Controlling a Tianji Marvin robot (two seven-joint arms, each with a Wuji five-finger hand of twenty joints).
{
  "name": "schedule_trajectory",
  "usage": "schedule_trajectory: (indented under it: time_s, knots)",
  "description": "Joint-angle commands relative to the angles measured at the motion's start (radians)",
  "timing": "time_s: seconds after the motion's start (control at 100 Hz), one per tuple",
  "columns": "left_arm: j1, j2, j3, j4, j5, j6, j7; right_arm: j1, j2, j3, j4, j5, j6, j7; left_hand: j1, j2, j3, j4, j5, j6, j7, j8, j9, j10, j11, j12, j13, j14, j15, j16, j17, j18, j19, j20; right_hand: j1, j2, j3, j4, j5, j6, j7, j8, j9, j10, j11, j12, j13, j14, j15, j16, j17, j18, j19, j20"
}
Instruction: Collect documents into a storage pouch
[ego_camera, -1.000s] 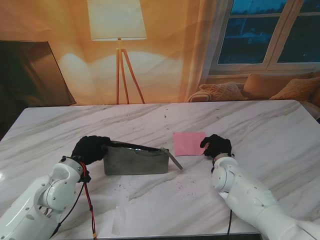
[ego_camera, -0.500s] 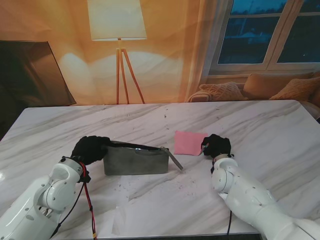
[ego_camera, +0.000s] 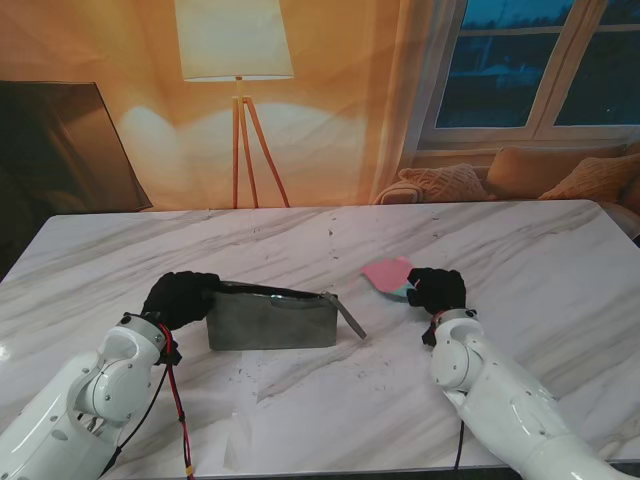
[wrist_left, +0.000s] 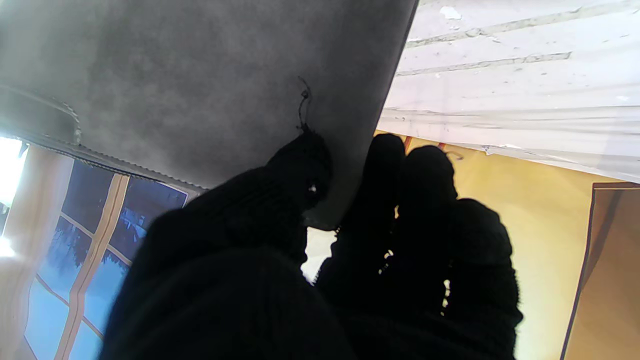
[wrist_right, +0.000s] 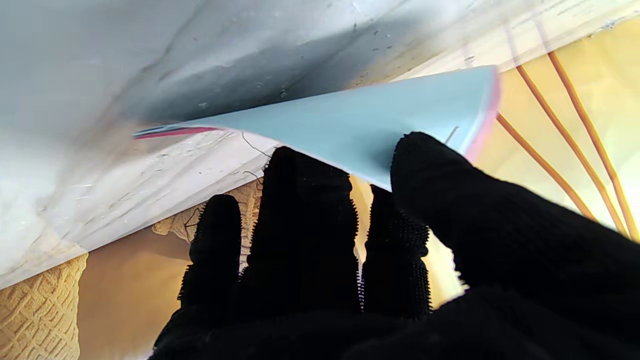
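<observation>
Documents, a thin pink-and-blue stack, are pinched at one corner by the right hand, thumb and fingers closed on the sheets. So slight a grip could let them slip or fan apart. They curl up off the desk, right of the grey pouch, whose end the left hand clamps.

pouch: grey felt, stood upright on its long edge, mouth gaping, strap trailing right | documents: thin pink stack with pale blue underside, curled and lifted at one edge, right of pouch and apart from it
</observation>
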Motion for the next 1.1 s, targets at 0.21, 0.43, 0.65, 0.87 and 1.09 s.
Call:
schedule_trajectory:
  time_s: [0.21,0.43,0.65,0.87,1.09]
  knots:
    - [0.002,-0.004,-0.003,-0.003,-0.003,-0.006,-0.009,-0.037,-0.001,0.039,-0.053,0.02,-0.039,0.002,0.026,0.03,-0.025,-0.014,-0.009,0.045,0.031,0.049,0.008,-0.037,0.03,0.012,-0.015,0.069,0.023,0.011,-0.032,-0.073,-0.012,-0.022,-0.021,-0.007,0.034,-0.031,0.056,0.034,0.125,0.081,0.071,0.031,-0.008,-0.016,0.059,-0.004,-0.048,-0.022,0.06,-0.088,-0.042,-0.075]
    - [0.001,-0.004,-0.004,-0.002,-0.003,-0.006,-0.006,-0.094,0.0,0.101,-0.145,0.043,-0.051,0.001,0.026,0.03,-0.026,-0.015,-0.01,0.048,0.03,0.05,0.007,-0.035,0.03,0.012,-0.015,0.069,0.023,0.011,-0.033,-0.074,-0.012,-0.022,-0.008,-0.001,0.037,-0.04,0.056,0.044,0.129,0.091,0.106,0.059,0.004,-0.012,0.115,0.038,-0.036,-0.021,0.104,-0.066,0.009,-0.087]
    - [0.002,-0.004,-0.007,-0.003,0.001,-0.01,-0.005,-0.166,0.009,0.185,-0.275,0.061,-0.067,0.025,0.027,0.031,-0.028,-0.015,-0.01,0.045,0.029,0.051,0.008,-0.039,0.03,0.011,-0.015,0.067,0.022,0.011,-0.032,-0.074,-0.012,-0.022,0.009,0.007,0.025,-0.047,0.07,0.01,0.127,0.112,0.106,0.054,0.019,0.001,0.133,0.043,-0.002,-0.007,0.12,-0.062,0.037,-0.104]
    - [0.002,-0.004,-0.006,-0.001,0.001,-0.011,-0.002,-0.218,0.024,0.246,-0.372,0.031,-0.124,0.036,0.028,0.032,-0.029,-0.014,-0.009,0.04,0.029,0.052,0.008,-0.042,0.026,0.01,-0.017,0.067,0.021,0.01,-0.036,-0.074,-0.016,-0.024,-0.006,-0.022,0.046,-0.049,0.103,-0.011,0.101,0.111,0.145,0.046,0.002,-0.011,0.168,0.044,0.005,-0.008,0.152,-0.054,0.061,-0.117]
    - [0.004,-0.004,-0.006,-0.001,0.002,-0.013,-0.001,-0.248,0.027,0.289,-0.438,0.018,-0.166,0.021,0.029,0.033,-0.032,-0.013,-0.009,0.035,0.029,0.053,0.008,-0.046,0.024,0.01,-0.017,0.065,0.019,0.009,-0.039,-0.073,-0.021,-0.028,-0.013,-0.031,0.056,-0.051,0.116,-0.011,0.091,0.105,0.159,0.048,-0.002,-0.013,0.179,0.047,0.009,-0.009,0.16,-0.047,0.075,-0.121]
